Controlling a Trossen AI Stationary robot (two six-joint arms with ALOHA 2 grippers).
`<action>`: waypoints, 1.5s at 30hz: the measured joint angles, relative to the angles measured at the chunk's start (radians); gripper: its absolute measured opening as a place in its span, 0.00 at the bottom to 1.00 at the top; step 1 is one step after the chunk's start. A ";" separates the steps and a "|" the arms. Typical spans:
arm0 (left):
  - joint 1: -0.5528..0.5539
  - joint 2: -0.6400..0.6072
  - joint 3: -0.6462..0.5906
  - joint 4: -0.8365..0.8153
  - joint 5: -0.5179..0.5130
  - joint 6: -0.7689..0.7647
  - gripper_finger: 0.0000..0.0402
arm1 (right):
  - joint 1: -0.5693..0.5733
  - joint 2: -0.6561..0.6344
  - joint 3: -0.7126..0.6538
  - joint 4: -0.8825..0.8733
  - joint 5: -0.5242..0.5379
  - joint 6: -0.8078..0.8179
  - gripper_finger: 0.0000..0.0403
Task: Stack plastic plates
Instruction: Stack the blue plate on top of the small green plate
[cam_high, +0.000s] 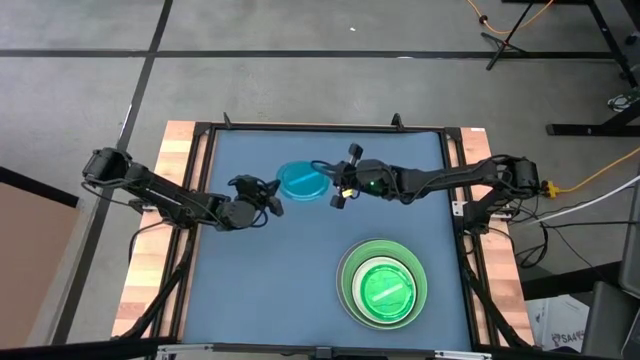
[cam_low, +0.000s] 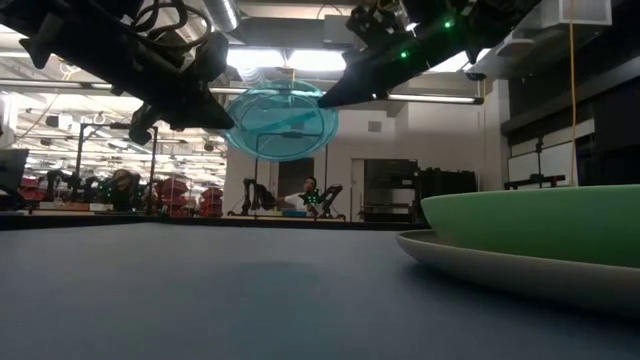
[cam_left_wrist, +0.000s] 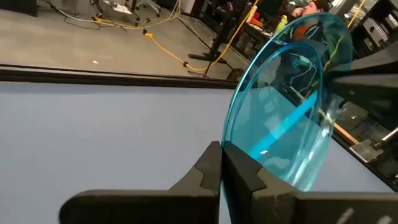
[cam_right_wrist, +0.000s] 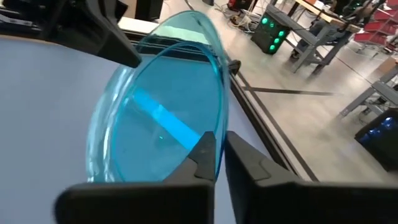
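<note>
Your small round translucent blue plastic plate (cam_high: 301, 181) hangs in the air between the two grippers, well above the matte blue-grey table (cam_high: 260, 290). Your left gripper (cam_high: 272, 198) has its fingers pressed together on the plate's near-left rim. Your right gripper (cam_high: 338, 187) pinches the opposite rim, its fingers closed to a thin gap. The plate is glossy and see-through, with a bright blue band across its base. From the low view you see it tilted up on edge, the room showing through it. The high view gives you what the wrist cameras miss: a stack near the table's front right, a small translucent green plate (cam_high: 386, 289) inside a large light green plate (cam_high: 352, 262), ringed by a large grey plate (cam_low: 470, 265).
</note>
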 joint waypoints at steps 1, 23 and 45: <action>0.000 0.000 0.000 0.000 0.008 0.000 0.00 | 0.000 0.000 0.000 0.000 0.002 0.000 0.03; -0.001 0.000 -0.001 0.001 0.210 -0.002 0.14 | 0.000 -0.002 0.000 -0.003 0.006 -0.033 0.00; -0.003 0.000 -0.001 -0.006 0.528 -0.001 0.19 | -0.112 -0.025 0.000 -0.144 -0.132 -0.057 0.00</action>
